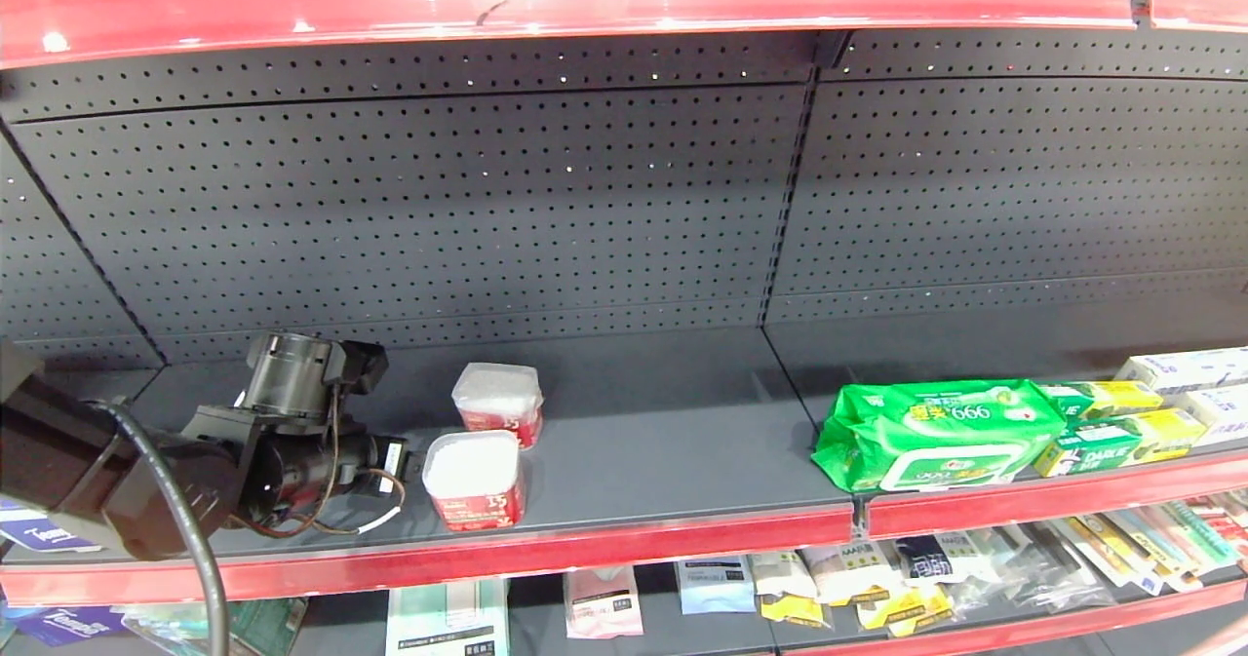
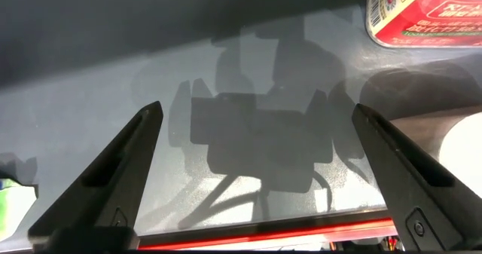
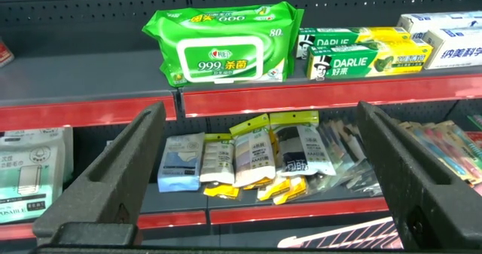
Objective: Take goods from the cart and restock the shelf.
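The dark grey metal shelf deck [image 1: 663,422] [image 2: 75,126] is edged at the front by a red strip [image 1: 439,554] [image 2: 263,235] and backed by perforated grey panels [image 1: 487,198].

Two small plastic tubs with white lids and red labels stand upright on the robot's left half of the deck. The front tub [image 1: 475,481] is placed close to the red strip. The rear tub [image 1: 497,403] is placed just behind it and slightly to the robot's right.

The left arm [image 1: 283,442] is positioned low over the deck, just to the left of the front tub. The left gripper [image 2: 257,109] is held above bare deck with its fingers [image 2: 113,179] spread wide and nothing between them. The red label of one tub [image 2: 425,13] is seen beyond the fingertips; which tub it is cannot be told.

The right gripper [image 3: 261,107] is held in front of the shelving with its fingers [image 3: 113,179] spread wide and empty.

On the robot's right section of the deck, a green soft pack of wet wipes [image 1: 936,432] [image 3: 222,43] is laid flat at the front edge. Green and yellow cartons [image 1: 1111,422] [image 3: 361,54] are stacked just beside it, and white cartons [image 1: 1189,373] [image 3: 444,28] lie farther right. Small flat packets [image 1: 829,578] [image 3: 256,156] are laid on the shelf below.
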Controlling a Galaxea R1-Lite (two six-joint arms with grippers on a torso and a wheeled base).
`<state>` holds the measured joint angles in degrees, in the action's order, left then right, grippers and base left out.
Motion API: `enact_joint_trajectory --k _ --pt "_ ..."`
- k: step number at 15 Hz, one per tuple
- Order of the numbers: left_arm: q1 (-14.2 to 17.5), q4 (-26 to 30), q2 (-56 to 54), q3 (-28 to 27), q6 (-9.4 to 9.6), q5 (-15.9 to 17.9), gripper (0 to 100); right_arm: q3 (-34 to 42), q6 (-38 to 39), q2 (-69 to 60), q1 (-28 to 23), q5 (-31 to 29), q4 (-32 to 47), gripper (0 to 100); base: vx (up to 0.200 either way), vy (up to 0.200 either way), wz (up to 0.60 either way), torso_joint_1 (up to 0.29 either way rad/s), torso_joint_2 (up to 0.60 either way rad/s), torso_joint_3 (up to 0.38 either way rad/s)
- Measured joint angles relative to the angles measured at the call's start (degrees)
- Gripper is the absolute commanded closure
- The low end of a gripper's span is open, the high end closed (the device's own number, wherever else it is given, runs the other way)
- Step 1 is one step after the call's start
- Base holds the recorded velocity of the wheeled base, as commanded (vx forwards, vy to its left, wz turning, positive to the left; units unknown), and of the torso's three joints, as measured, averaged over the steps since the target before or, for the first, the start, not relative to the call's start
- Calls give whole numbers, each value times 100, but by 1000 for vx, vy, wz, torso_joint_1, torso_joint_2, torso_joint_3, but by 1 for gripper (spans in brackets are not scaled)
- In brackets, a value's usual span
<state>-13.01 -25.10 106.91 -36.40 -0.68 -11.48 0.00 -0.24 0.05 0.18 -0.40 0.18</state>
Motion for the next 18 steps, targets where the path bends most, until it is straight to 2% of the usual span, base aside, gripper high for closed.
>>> enact_joint_trajectory --k 18 --pt "-50 -130 119 -83 2 7 0 0 2 0 -5 2 4 0 0 0 0 0 0 0"
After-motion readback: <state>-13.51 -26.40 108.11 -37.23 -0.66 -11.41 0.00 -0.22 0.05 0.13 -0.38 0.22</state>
